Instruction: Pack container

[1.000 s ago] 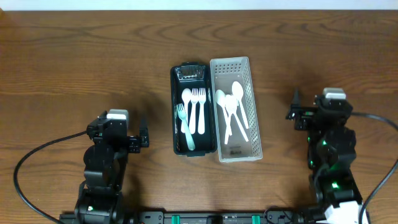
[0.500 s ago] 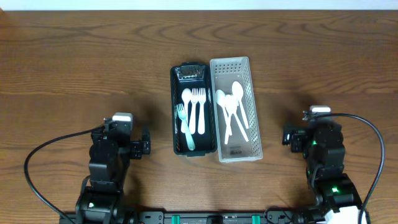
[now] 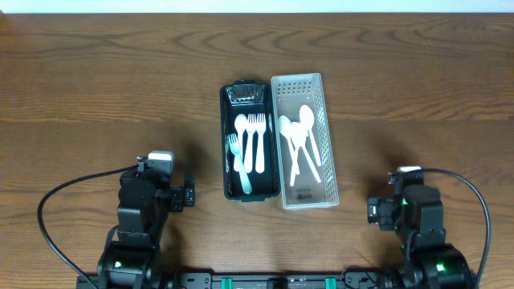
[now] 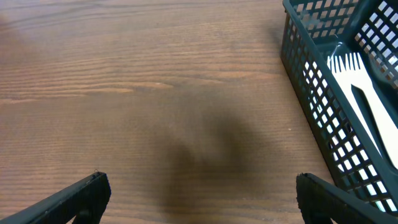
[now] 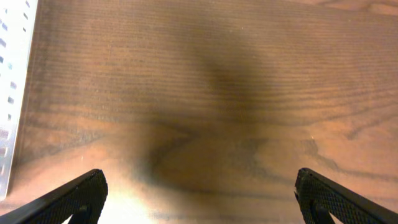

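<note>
A dark green basket (image 3: 227, 144) holds several white forks (image 3: 252, 138) and stands at the table's middle. It touches a white basket (image 3: 328, 152) on its right, which holds several white spoons (image 3: 300, 136). My left gripper (image 3: 186, 195) is open and empty near the front left, apart from the dark basket (image 4: 311, 74). Forks show over the dark basket's rim in the left wrist view. My right gripper (image 3: 374, 210) is open and empty near the front right. The white basket's edge (image 5: 13, 93) shows in the right wrist view.
Black cables (image 3: 56, 201) run from both arms along the table's front. Bare wooden table (image 3: 104, 88) lies to both sides of the baskets.
Both arms have drawn back toward the table's front edge. The baskets and cutlery have not moved.
</note>
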Robot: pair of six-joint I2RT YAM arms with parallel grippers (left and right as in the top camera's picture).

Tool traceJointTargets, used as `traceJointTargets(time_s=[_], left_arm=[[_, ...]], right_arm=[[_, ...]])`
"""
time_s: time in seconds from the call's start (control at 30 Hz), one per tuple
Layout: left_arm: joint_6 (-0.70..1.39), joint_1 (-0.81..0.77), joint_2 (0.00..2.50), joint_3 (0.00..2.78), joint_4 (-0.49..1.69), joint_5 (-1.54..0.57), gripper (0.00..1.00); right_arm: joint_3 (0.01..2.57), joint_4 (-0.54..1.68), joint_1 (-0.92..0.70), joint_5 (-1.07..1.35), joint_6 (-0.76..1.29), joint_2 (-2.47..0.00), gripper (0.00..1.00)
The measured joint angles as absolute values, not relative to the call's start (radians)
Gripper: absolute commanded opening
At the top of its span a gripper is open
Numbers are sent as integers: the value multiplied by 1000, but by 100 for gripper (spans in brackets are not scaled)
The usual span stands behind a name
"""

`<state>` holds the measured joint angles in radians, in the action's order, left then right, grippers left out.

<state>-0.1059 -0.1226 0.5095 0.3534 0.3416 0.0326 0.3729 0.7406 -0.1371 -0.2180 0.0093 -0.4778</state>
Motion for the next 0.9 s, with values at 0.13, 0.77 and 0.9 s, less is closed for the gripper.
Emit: traceJointTargets(time_s=[0.13, 0.77, 0.9], left_arm=[[-106, -123, 509, 353, 342, 33, 98], [-106, -123, 510, 353, 342, 33, 98], [-106, -123, 510, 353, 342, 33, 98]], right_arm=[[373, 793, -137, -218, 10, -393, 99], [303, 465, -137, -168, 7, -15, 99], [161, 166, -137, -146, -5, -10, 99]])
